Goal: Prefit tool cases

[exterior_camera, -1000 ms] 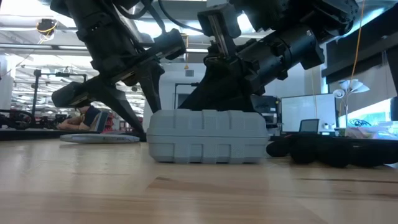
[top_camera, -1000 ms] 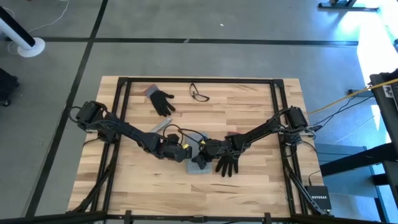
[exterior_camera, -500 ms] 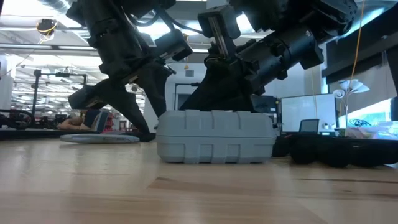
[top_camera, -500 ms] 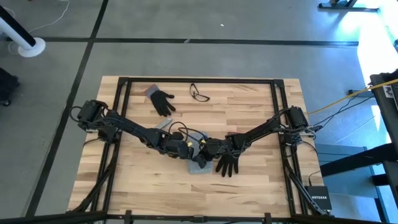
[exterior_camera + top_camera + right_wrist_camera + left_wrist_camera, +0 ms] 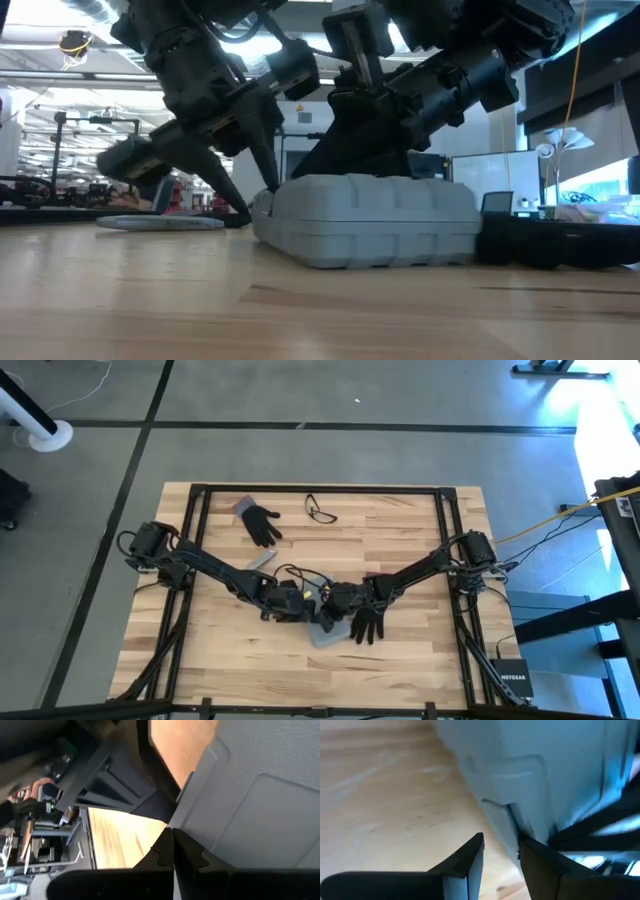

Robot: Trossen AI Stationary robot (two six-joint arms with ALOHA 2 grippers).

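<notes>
Both arms meet mid-table (image 5: 400, 650) over the tool case (image 5: 375, 220), near the front edge.

Left tool (image 5: 500, 852): fingers apart, gap narrow. One finger (image 5: 465, 860) sits on the bare wood side, the other is against the case's edge, at the seam by a moulded latch. Gripping the case by the edge. In the low view the left tool (image 5: 255, 185) comes down at a slant to the case's end corner.

Right tool (image 5: 172, 847): fingertips clenched together, nothing between them, tips pressed on the case's grey surface. In the low view it bears on the top of the case from behind.

Case: blue-grey, ribbed, lying flat on the table directly under both tools, turned at an angle to the table edge (image 5: 325, 632).

Black glove (image 5: 365, 622) lies just beside the case, on the right tool's side, partly under the right arm. Second black glove (image 5: 262, 525) is well apart, beyond the left arm. Glasses (image 5: 320, 511) near the far edge. Small grey bar (image 5: 260, 560) just beside the left arm.
</notes>
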